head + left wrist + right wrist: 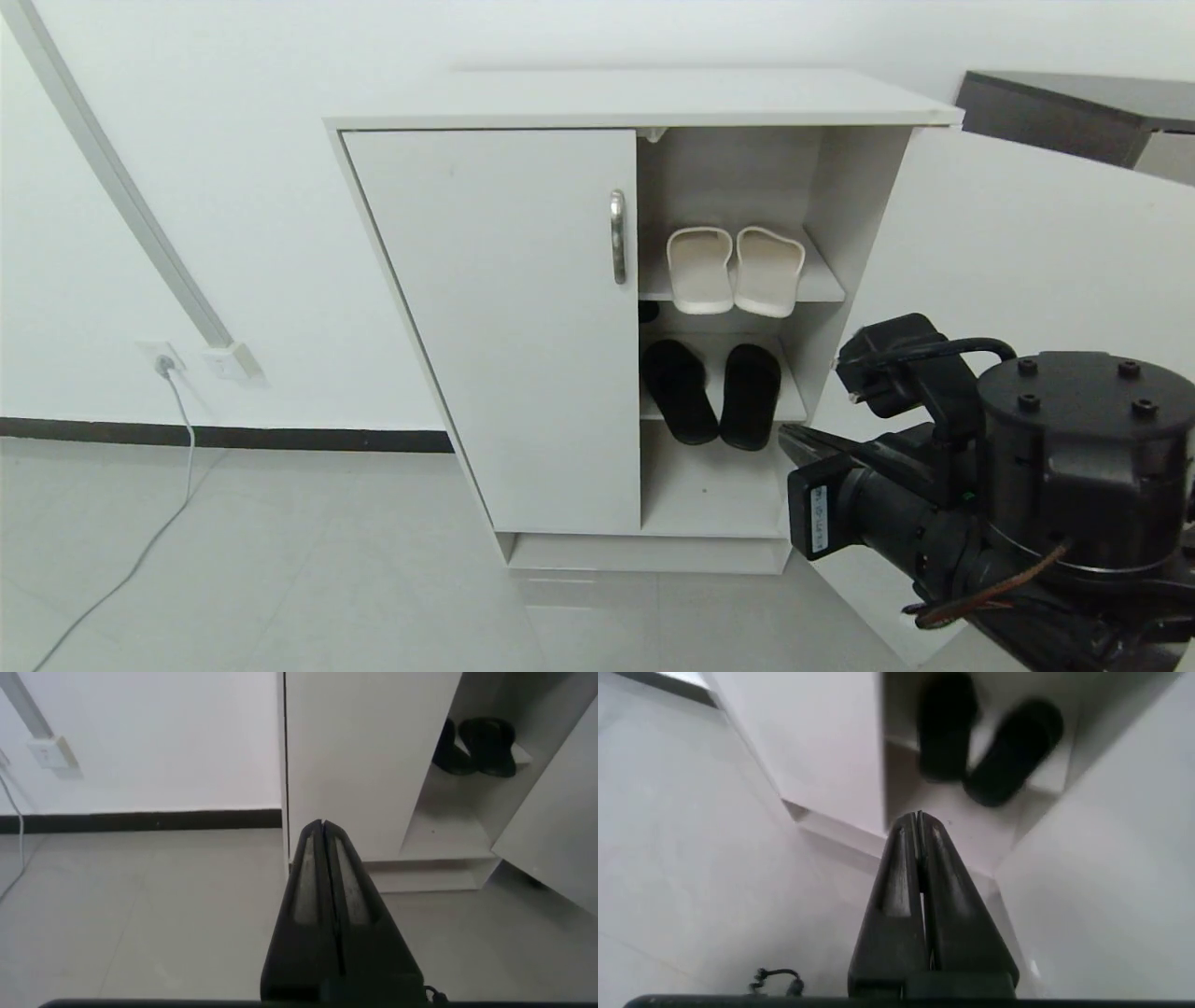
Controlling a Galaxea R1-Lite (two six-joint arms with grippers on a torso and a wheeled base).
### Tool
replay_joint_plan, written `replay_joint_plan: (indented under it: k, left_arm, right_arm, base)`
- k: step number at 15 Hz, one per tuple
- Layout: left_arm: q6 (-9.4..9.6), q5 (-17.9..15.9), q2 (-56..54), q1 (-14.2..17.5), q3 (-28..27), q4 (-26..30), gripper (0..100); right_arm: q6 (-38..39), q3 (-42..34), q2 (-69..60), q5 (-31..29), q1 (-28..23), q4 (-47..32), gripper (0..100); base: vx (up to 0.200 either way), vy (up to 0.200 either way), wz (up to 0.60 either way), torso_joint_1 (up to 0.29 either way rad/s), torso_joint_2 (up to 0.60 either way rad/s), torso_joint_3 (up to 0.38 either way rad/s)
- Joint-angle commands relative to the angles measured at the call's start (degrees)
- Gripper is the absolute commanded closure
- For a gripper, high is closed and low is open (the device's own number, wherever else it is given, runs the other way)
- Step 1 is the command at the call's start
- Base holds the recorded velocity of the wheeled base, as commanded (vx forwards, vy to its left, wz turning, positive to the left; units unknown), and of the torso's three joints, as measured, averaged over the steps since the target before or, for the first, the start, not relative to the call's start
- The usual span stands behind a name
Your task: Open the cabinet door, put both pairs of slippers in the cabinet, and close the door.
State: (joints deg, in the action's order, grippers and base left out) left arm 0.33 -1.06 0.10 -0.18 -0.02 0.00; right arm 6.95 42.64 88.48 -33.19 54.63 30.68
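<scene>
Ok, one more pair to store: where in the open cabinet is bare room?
The bottom shelf, under the black slippers, is bare. The two shelves above are crowded: white slippers on the upper, black on the middle. The cabinet top is bare.

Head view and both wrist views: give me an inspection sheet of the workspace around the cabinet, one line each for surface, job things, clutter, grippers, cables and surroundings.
Surface: grey tiled floor.
Job's things: white cabinet, left door shut, right door swung open; white slippers on the upper shelf; black slippers on the shelf below, ends overhanging its front edge.
Clutter: nothing seen.
Grippers: left gripper, jaws shut, empty, above the floor; right gripper, jaws shut, empty, before the open compartment.
Cables: grey cable runs from a wall socket down onto the floor.
Surroundings: white wall, dark skirting, dark furniture beyond the open door.
</scene>
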Motion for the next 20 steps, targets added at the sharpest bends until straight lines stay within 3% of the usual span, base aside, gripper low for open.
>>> replay_joint_plan:
  k: [1, 20]
  left_arm:
    - [0.02, 0.01, -0.01, 0.01, 0.02, 0.0, 100]
    - [0.02, 0.01, -0.01, 0.01, 0.02, 0.0, 100]
  right_arm:
    - [-0.01, -0.02, 0.2, -0.03, -0.13, -0.1, 100]
    - [-0.18, -0.19, 0.2, 0.06, -0.13, -0.19, 100]
  base:
    - [0.0, 0.0, 0.0, 0.027, -0.52, -0.354]
    - [0.0, 0.0, 0.0, 0.17, -0.49, -0.325]
